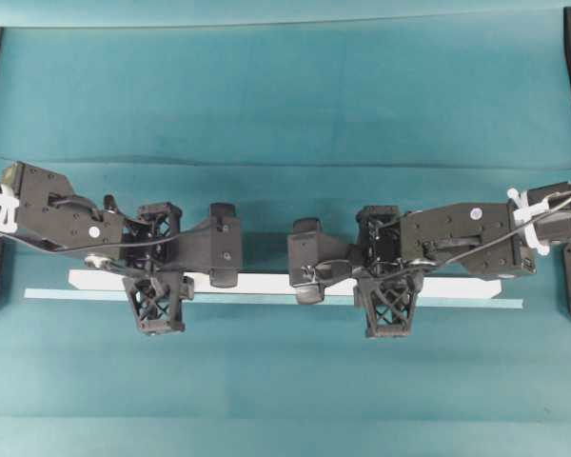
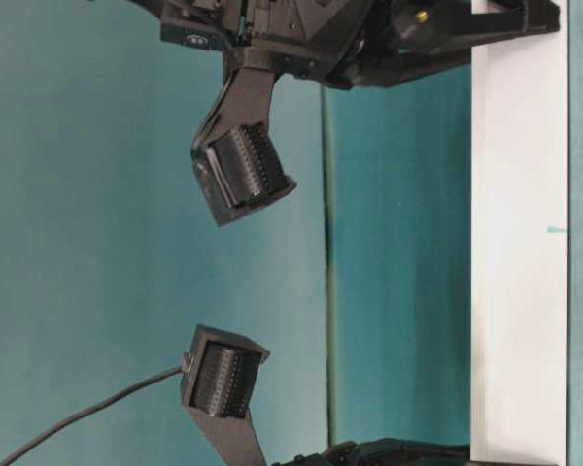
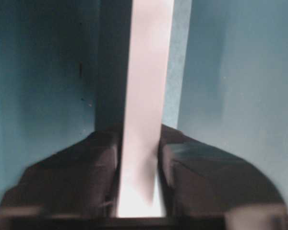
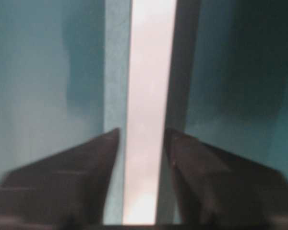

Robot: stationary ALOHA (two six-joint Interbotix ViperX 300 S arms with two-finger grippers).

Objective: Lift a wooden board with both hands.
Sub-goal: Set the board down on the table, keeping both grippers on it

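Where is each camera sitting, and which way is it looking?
Overhead view: above the table, facing straight down on the wooden board, the tape strip, the left gripper and the right gripper.
Table-level view: low by the table, picture turned sideways, along the board; black arm parts show.
Left wrist view: on the left arm, looking between its fingers along the board.
Right wrist view: on the right arm, between its fingers, same way.
All four views share the board.
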